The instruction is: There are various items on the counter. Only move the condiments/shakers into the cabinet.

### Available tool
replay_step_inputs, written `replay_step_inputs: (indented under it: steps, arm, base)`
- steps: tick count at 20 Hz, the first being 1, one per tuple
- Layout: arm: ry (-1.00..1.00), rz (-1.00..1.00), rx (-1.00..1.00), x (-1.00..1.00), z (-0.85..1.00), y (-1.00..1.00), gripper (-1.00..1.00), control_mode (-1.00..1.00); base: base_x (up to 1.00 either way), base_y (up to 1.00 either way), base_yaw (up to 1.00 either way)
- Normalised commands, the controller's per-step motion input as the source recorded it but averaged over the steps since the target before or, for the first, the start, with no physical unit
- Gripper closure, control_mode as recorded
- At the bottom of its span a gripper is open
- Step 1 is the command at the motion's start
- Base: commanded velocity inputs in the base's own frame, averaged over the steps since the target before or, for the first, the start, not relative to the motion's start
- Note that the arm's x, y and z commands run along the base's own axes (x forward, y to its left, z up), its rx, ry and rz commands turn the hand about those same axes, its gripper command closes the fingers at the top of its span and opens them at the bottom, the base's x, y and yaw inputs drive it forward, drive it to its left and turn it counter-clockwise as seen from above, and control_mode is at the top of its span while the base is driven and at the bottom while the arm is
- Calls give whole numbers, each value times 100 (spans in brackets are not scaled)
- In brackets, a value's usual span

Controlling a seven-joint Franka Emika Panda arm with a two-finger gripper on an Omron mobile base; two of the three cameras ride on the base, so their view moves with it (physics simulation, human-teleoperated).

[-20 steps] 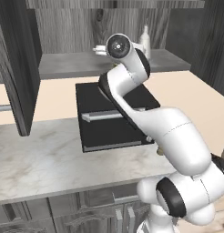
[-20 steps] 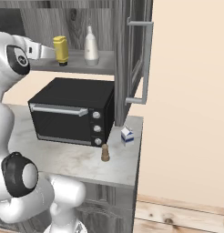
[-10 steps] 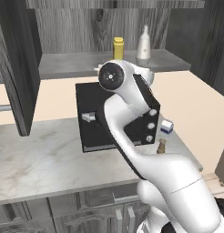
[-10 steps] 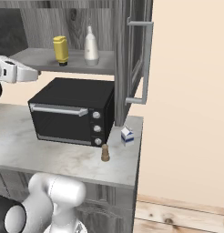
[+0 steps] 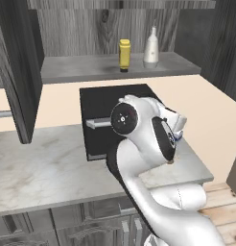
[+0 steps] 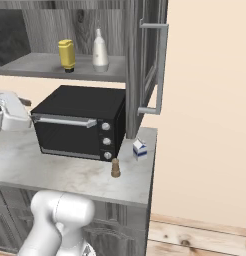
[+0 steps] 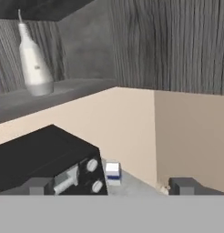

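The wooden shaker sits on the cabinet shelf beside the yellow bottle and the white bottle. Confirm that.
Not quite. The wooden shaker stands on the counter in front of the toaster oven, as the right base view shows. Only the yellow bottle and the white bottle are on the cabinet shelf.

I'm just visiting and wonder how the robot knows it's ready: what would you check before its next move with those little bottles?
1. Yellow squeeze bottle upright on the cabinet shelf: ok.
2. White bottle upright on the same shelf, beside the yellow one: ok.
3. Brown wooden shaker put away: not ok, it stands on the counter in front of the toaster oven.
4. Blue-and-white box left on the counter: ok.
5. Gripper empty: ok, nothing sits between its fingertips.
6. Cabinet door open for the last shaker: ok.
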Motion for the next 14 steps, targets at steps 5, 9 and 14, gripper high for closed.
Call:
replay_step_inputs:
  steps: [5, 9, 14]
  arm:
    - [7, -5, 16, -86, -49, -91, -100, -100]
    - [10, -2, 12, -49, -49, -84, -100, -100]
    - [2, 8, 2, -1, -29, -69, -100, -100]
  base:
    - [0, 0, 0]
    - [0, 0, 0]
    - [0, 0, 0]
